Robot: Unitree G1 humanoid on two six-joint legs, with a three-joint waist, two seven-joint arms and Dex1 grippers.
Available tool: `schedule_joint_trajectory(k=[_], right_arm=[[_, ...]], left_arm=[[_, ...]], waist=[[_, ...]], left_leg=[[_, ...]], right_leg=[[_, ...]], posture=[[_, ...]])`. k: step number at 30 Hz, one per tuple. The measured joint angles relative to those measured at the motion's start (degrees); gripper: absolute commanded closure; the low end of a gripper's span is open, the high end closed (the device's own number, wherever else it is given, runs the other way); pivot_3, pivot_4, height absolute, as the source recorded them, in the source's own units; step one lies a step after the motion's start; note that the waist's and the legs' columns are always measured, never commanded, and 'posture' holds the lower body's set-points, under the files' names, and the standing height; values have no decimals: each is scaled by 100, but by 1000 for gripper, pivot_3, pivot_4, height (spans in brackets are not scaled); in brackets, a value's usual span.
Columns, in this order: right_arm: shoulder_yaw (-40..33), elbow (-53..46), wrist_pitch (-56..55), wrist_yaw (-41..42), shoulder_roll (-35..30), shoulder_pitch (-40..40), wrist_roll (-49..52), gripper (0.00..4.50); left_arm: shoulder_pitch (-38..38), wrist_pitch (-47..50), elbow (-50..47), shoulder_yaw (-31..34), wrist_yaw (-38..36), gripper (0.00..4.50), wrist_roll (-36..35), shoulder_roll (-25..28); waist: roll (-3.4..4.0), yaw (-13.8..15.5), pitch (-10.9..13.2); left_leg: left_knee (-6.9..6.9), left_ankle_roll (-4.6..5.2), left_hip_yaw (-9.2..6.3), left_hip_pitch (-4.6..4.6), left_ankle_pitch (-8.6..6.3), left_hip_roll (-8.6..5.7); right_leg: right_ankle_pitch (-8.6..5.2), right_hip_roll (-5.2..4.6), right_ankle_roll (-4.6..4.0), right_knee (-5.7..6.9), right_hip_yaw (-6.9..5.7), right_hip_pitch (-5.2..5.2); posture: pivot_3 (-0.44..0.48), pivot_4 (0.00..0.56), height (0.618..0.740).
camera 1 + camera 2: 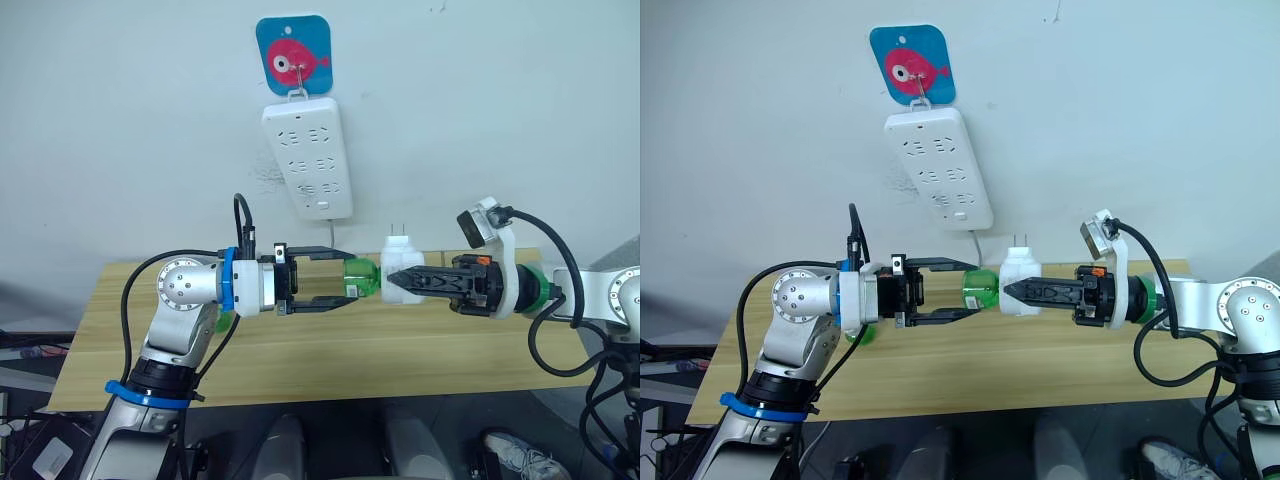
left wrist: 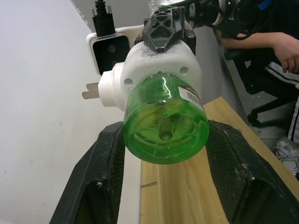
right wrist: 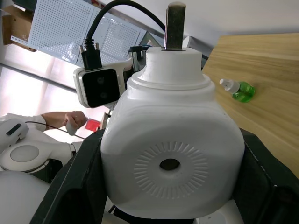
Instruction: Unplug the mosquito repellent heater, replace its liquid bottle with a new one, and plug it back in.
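The right gripper (image 1: 397, 281) is clamped on the mosquito repellent heater (image 1: 401, 268), holding it in the air above the wooden table (image 1: 420, 350), unplugged, prongs pointing up. The left gripper (image 1: 345, 279) faces it with its fingers closed on either side of the green liquid bottle (image 1: 361, 278), which is still attached to the heater. The left fingers are pinching the bottle.

Risks:
- If the left fingers are off-centre on the smooth round bottle, it may slip or drop when it is freed.
- Misaligned turning or pulling could shift the heater in the right grip.

Limits of view:
- The joint between bottle and heater is hard to make out, so how firmly the bottle is seated cannot be told.
- A second green bottle (image 3: 238, 89) lies on the table; its cap is too small to assess.
- The power strip (image 1: 307, 157) hangs on the wall, well apart from the heater.
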Motion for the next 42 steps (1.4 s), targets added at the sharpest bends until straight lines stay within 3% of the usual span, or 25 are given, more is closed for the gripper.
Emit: schedule_joint_trajectory(k=[3, 5, 7, 10, 13, 16, 17, 19, 25, 28, 31, 37, 42], right_arm=[[-2, 28, -32, -19, -4, -1, -2, 1473], [-3, 102, -65, -37, -10, -15, -7, 1473], [-7, 111, -68, -29, -25, -33, -2, 1473], [25, 106, -64, -3, -12, -39, 3, 1473], [73, 31, -61, 3, 32, -38, 6, 1473], [53, 25, -78, 2, 17, -36, 6, 1473], [45, 24, -80, 2, 17, -35, 6, 1473], [43, -3, -76, 2, 14, 4, 5, 1473], [45, -9, -50, -9, -72, 137, -5, 1473], [44, -18, -43, 3, -72, 134, -3, 1473], [38, -21, -41, 6, -76, 136, -1, 1473], [35, -23, -44, 5, -71, 133, 0, 1473], [36, -23, -44, 4, -60, 115, 1, 1473]], left_arm=[[-44, 1699, -536, -103, 270, 2296, -522, 396], [-406, 3791, -736, -198, 567, 2296, -1491, 754], [-842, 5550, -679, -180, 771, 2296, -2385, 978], [-1452, 7243, -243, -177, 810, 2296, -3162, 1107], [-1672, 7953, -32, -168, 719, 2296, -3437, 1199], [-1654, 8058, 33, -78, 752, 2296, -3489, 1082], [-1634, 8044, 24, -62, 749, 2296, -3483, 1070], [-1520, 7849, -106, -57, 719, 1577, -3349, 1074], [-1142, 6789, -226, -47, 462, 44, -2527, 1174], [-852, 6127, -335, -106, 190, 0, -1978, 1424], [-313, 4885, -378, -200, 28, 0, -1165, 1450], [311, 1410, -222, -222, -26, 0, 84, 486], [106, 28, 168, 1, 481, 0, 333, -287]], waist=[[0, -18, 0], [-2, -16, 4], [0, -19, 6], [0, -57, 7], [2, -121, 8], [3, -150, 12], [3, -151, 13], [4, -148, 14], [4, -126, 16], [5, -128, 17], [7, -111, 19], [6, 47, 20], [6, 72, 21]], left_leg=[[0, 1, -5, 1, 0, 1], [3, 2, -17, -2, 1, 0], [5, 3, -19, 1, 1, -3], [3, 3, -16, 1, 2, -3], [-6, 2, -13, 2, 2, -1], [-8, 1, -8, 1, 3, 2], [-8, 1, -8, 1, 3, 3], [-8, 1, -7, 3, 3, 4], [-5, 2, 1, 3, 2, 2], [-10, 2, 3, 6, 2, 3], [-12, 2, 5, 4, 2, 3], [-4, 2, 1, -4, 2, 0], [10, 3, 4, -8, 2, -3]], right_leg=[[0, 1, 0, 3, -1, 0], [0, 3, 0, 8, -10, 1], [-1, 3, 1, 9, -12, 4], [-1, 5, 1, 7, -13, 3], [-1, 5, 1, 0, -11, 0], [-1, 4, 1, -3, -8, -3], [-1, 4, 1, -3, -9, -3], [-1, 4, 0, -2, -7, -3], [-1, 3, 0, -1, 1, -2], [-1, 3, 0, -2, 2, -2], [-1, 1, 0, -6, 4, -3], [0, -6, -2, -7, 0, -2], [8, -6, 5, -5, 3, -1]], posture=[[-115, 221, 734], [-115, 221, 734], [-115, 221, 734], [-117, 222, 734], [-122, 223, 734], [-124, 224, 734], [-124, 224, 734], [-124, 226, 734], [-125, 228, 734], [-123, 228, 734], [-122, 227, 734], [-120, 225, 734], [-121, 222, 734]])
